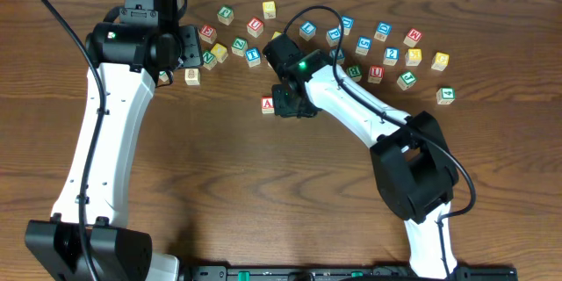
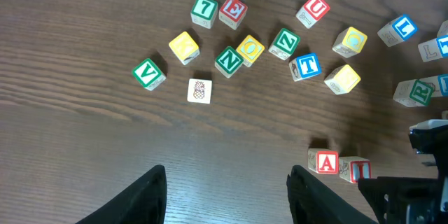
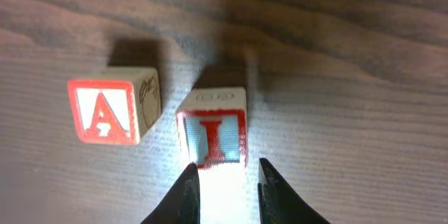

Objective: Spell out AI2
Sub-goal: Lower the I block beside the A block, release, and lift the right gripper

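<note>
At your right gripper [image 3: 224, 178]: the fingers point down at the table [image 1: 219, 184] and stand a little apart, with a lit gap between them. Their tips sit at the near edge of the I cube [image 3: 211, 134]. They do not pinch it.
I cube: it rests on the wood with its red letter face up, straight ahead of the fingertips in the wrist view.
A cube [image 3: 103, 110]: it sits just beside the I cube, on your left of it, with a sliver of wood showing between the two.
Row axis: it runs left to right from A to I. The open slot for the last character is therefore just beside the I cube, on its right.
2 cube: you cannot read it in any view. It is probably one of the blue-framed cubes in the loose scatter [image 1: 363, 46] along the far side of the table, beyond the row.
Nearer arm: the right one, in my judgement, because most of the blue cubes lie on its side of the scatter.
Your left gripper [image 2: 226, 194]: its fingers are spread wide with nothing between them. It hovers over bare wood, well apart from the row, near the left end of the scatter.
Progress: two of the three characters appear to be placed.
</note>
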Robot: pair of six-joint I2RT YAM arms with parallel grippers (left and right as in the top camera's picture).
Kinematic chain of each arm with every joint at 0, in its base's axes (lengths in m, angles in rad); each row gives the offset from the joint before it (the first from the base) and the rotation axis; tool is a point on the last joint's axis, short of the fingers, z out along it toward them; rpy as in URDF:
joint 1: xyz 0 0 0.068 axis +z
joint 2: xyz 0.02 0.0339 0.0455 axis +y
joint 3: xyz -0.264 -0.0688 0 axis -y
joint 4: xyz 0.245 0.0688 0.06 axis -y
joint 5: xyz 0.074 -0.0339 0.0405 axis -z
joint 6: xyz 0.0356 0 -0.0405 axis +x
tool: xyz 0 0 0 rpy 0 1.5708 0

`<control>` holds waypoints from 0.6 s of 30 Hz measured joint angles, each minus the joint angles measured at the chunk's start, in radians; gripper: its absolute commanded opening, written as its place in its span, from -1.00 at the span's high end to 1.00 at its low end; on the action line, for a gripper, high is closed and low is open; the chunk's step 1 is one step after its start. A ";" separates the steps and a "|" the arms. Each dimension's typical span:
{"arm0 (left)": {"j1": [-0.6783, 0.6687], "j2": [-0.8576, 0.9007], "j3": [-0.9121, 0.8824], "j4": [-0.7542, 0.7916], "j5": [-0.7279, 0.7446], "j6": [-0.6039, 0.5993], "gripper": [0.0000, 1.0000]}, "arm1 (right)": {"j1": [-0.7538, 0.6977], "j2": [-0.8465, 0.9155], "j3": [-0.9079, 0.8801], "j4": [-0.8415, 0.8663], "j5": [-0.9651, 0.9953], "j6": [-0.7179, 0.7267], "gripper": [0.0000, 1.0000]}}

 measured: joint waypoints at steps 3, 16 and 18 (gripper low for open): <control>0.000 0.000 0.000 0.000 0.000 0.000 -0.10 | -0.009 -0.016 0.000 -0.013 -0.014 -0.008 0.56; 0.000 0.000 0.000 0.000 0.000 0.000 -0.09 | -0.030 -0.069 -0.011 -0.076 -0.031 -0.028 0.68; 0.000 0.000 0.000 0.000 0.000 0.000 -0.10 | -0.029 -0.069 -0.029 -0.060 -0.032 -0.028 0.67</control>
